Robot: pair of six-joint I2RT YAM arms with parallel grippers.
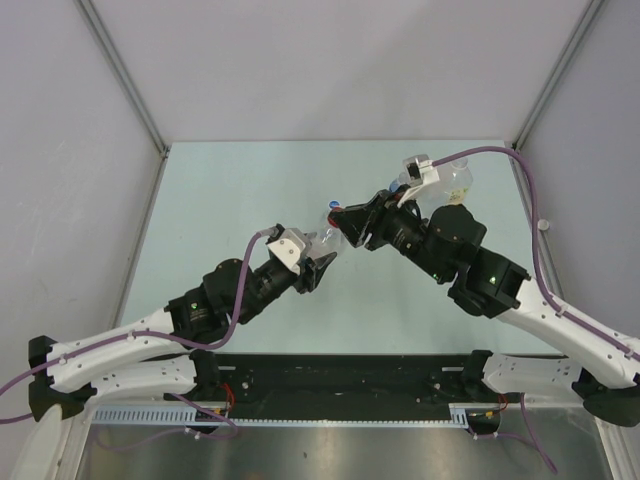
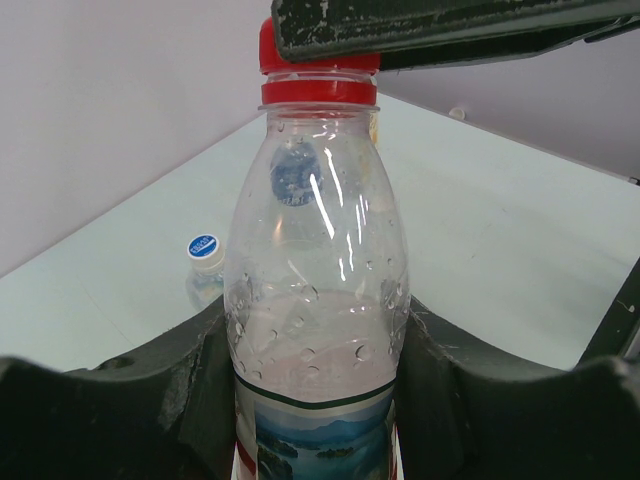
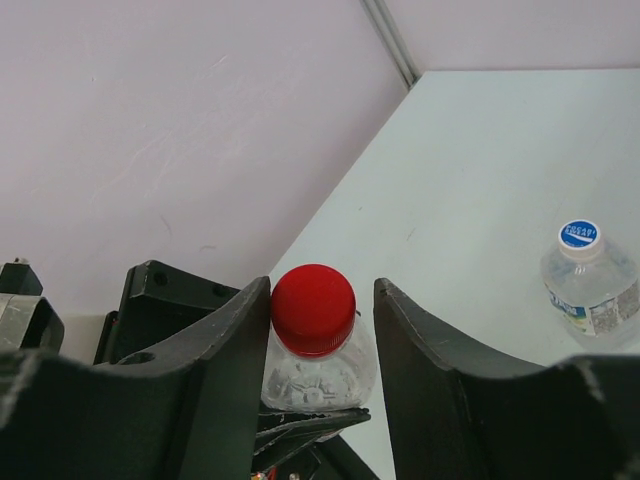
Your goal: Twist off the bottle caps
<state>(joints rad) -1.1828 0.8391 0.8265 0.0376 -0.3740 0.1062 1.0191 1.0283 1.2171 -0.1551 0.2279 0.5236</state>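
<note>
A clear bottle [image 2: 318, 300] with a red cap [image 2: 318, 75] is held upright above the table, and my left gripper [image 2: 318, 400] is shut on its body just above the label. In the right wrist view my right gripper [image 3: 322, 295] straddles the red cap [image 3: 313, 308]. Its left finger touches the cap, while a narrow gap shows at the right finger, so the jaws are still open. From above, both grippers meet at this bottle [image 1: 335, 235] mid-table: left gripper [image 1: 322, 258], right gripper [image 1: 345, 222]. A second small bottle [image 3: 590, 285] with a blue cap [image 3: 579, 235] stands apart on the table.
More clear bottles [image 1: 452, 182] stand at the back right, partly hidden behind my right wrist. The blue-capped bottle [image 2: 203, 250] shows low behind the held one. Grey walls [image 1: 100, 130] enclose the pale green table [image 1: 230, 190] on three sides.
</note>
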